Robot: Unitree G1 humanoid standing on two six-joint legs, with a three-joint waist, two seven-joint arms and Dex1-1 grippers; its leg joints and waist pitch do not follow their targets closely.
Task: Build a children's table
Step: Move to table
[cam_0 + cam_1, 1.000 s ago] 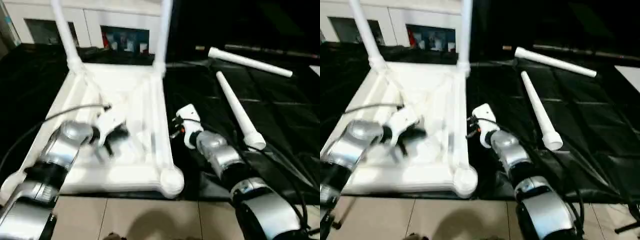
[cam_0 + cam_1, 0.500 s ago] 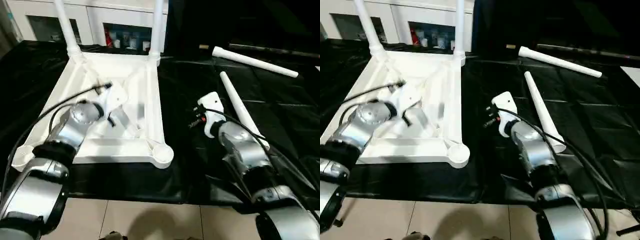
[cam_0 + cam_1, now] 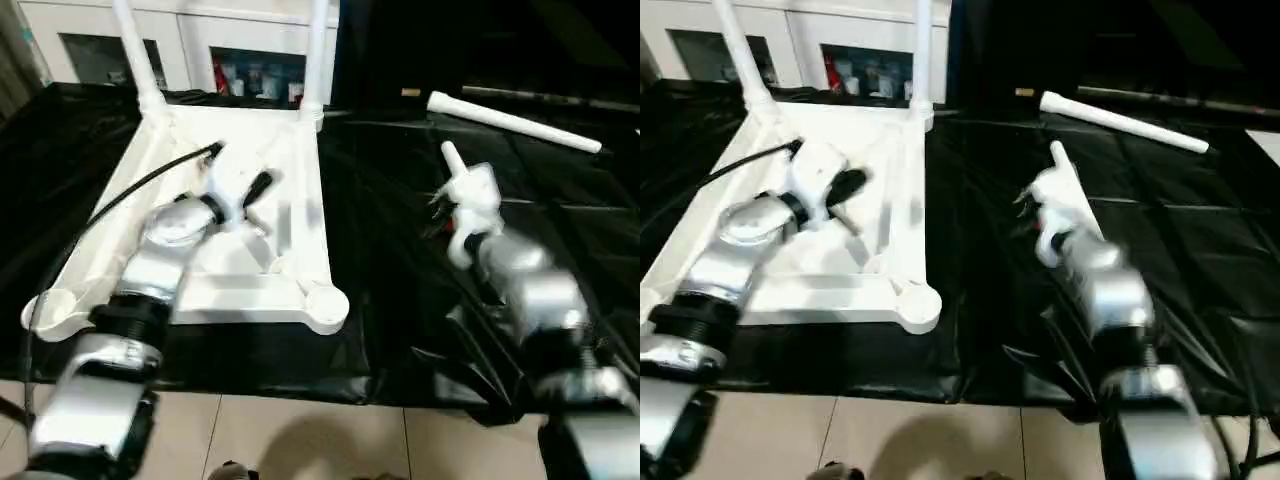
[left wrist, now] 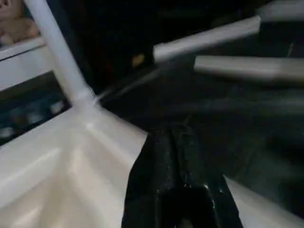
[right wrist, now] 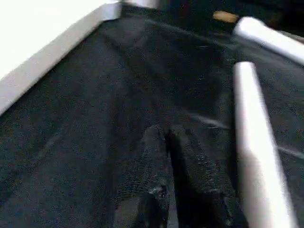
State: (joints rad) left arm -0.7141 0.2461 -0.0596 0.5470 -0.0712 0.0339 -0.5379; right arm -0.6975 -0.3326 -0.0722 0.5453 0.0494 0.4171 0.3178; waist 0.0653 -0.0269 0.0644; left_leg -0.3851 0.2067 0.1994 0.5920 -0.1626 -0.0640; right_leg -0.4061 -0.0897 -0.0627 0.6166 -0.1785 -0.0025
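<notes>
Both arms have moved since a sec ago. Right gripper (image 5: 166,142) was low, beside the near-right corner of the table top (image 3: 300,160); now it's reached out over the black sheet (image 3: 380,250), up by the nearer loose leg (image 5: 256,142). Left gripper (image 3: 255,187) was low over the ribbed underside; now it's further up, pointing twd the far-right corner. Top itself has shifted away from me, allowing for camera shift.

Where the task's things are: top lies upside down on the sheet, to the robot's left of centre. Two legs are already standing in the far corner sockets, far-left leg (image 3: 135,55) and far-right leg (image 3: 318,55). Near-right socket (image 3: 326,303) and near-left socket (image 3: 45,310) are empty. Second loose leg (image 3: 515,122) lies further back on the right, crosswise.

Grippers: left one's fingers (image 4: 173,161) are pressed together w/ nothing in them. Right one's fingers (image 5: 187,156) show a thin gap in the wrist view, nothing between them, not on the leg.

Key relation for the next move: the nearer loose leg lies just beside the right gripper, on its outer side, close but not touching as far as I can tell. Its long axis runs roughly fwd/away from the robot, nearly parallel to the fingers. So the right arm is clearly the nearer one. I'd judge it needs to open wider and shift sideways over the leg before closing.
</notes>
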